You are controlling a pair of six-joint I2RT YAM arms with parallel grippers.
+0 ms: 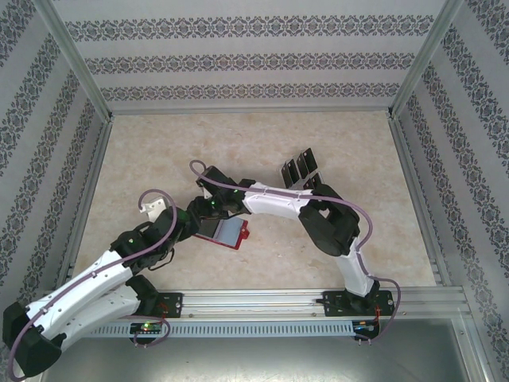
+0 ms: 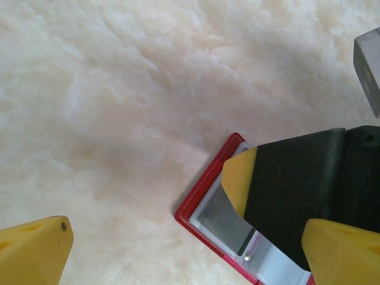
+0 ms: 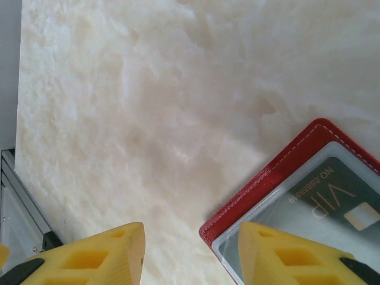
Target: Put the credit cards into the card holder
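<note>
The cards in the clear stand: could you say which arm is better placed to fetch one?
Right, probably: the cards stand on its side of the table; the left gripper is farther, beyond the card holder.

Lab robot test cell: aluminium frame (image 1: 77, 64), wallpapered panels (image 1: 254, 56), marble-look tabletop (image 1: 159, 151), mounting rail (image 1: 262, 301) at near edge

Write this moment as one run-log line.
left pincer open; right pincer open over red wallet; VIP card inside it; black cards standing upright
</note>
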